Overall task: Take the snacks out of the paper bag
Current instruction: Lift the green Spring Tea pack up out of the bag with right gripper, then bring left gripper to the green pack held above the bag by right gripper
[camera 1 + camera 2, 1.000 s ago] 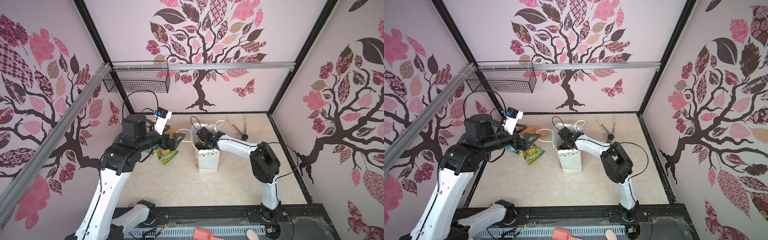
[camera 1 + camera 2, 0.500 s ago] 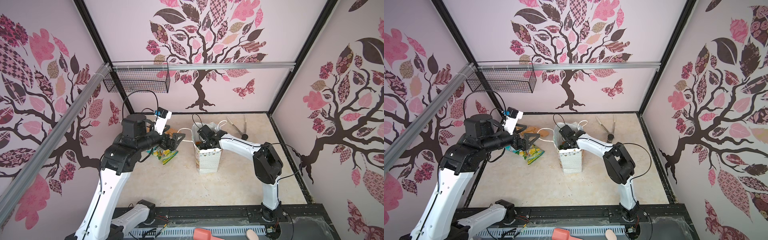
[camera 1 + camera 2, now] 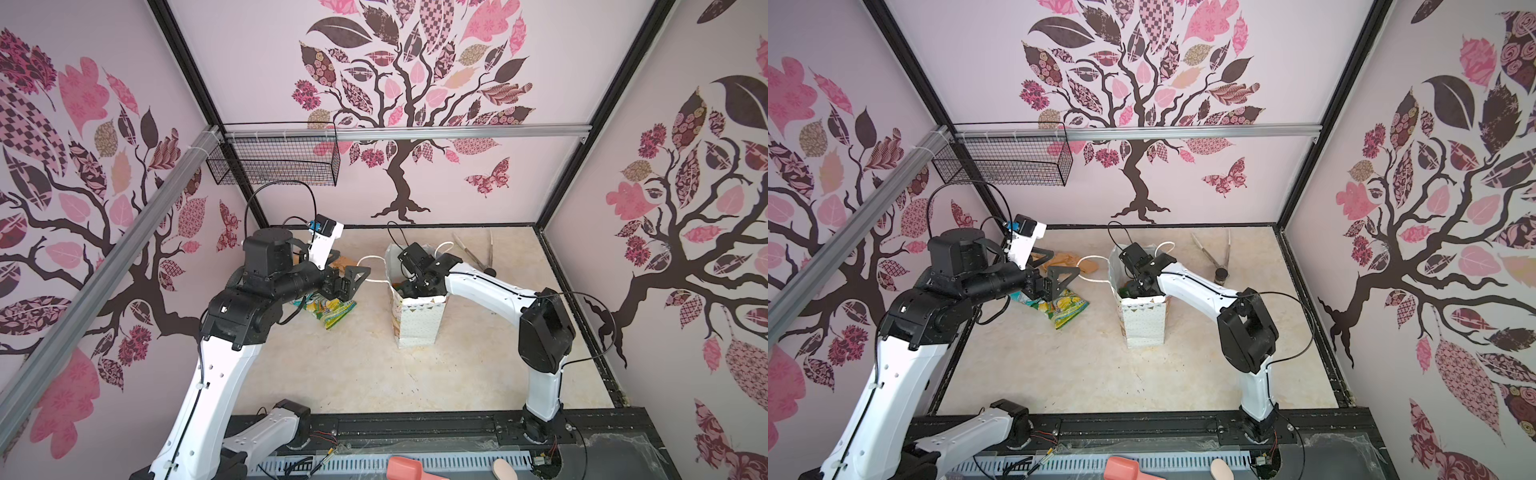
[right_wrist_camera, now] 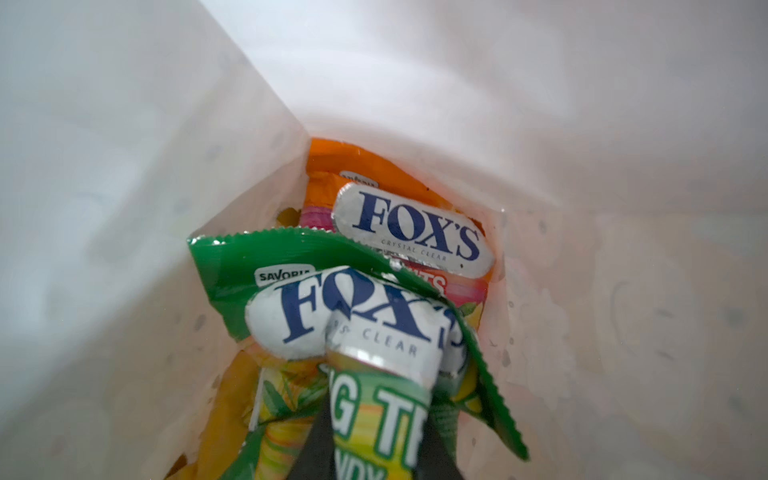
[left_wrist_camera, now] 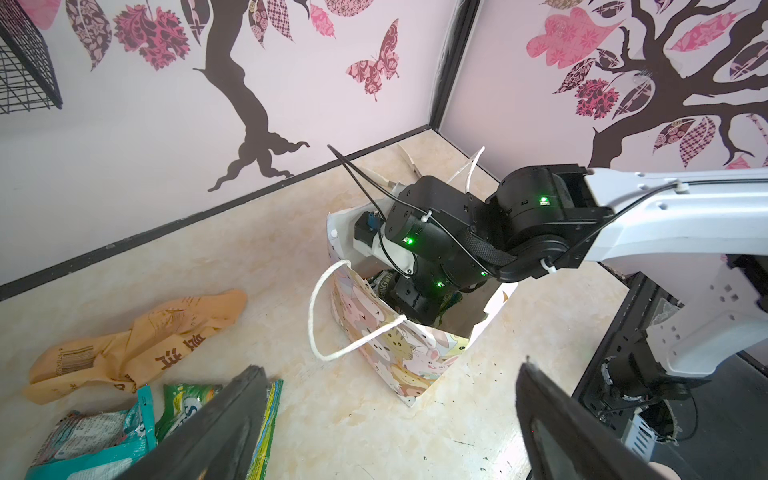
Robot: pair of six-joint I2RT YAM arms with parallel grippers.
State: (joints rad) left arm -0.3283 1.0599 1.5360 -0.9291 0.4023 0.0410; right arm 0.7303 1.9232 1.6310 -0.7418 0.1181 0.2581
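The white paper bag (image 3: pixel 417 320) (image 3: pixel 1144 324) stands upright mid-table; its cartoon-printed side faces the left wrist view (image 5: pixel 399 353). My right arm reaches down into it, its fingers hidden in both top views. Inside, my right gripper (image 4: pixel 376 436) is shut on a green-and-yellow snack packet (image 4: pixel 374 407), which lies over an orange packet (image 4: pixel 374 174). My left gripper (image 5: pixel 390 415) (image 3: pixel 347 282) hovers open and empty left of the bag. Under it lie a green-and-yellow packet (image 3: pixel 332 309), a teal one (image 5: pixel 91 440) and a tan-orange one (image 5: pixel 137 345).
A black wire basket (image 3: pixel 274 160) hangs on the back-left rail. Wooden tongs (image 3: pixel 473 253) and a small dark jar (image 3: pixel 1222 274) lie behind the bag on the right. The bag's rope handle (image 3: pixel 374 270) droops toward my left gripper. A pink scoop (image 3: pixel 405 471) sits at the front edge.
Inside the bag my right gripper has closed on the green-and-yellow packet, and its arm has risen slightly. The left arm has not moved.
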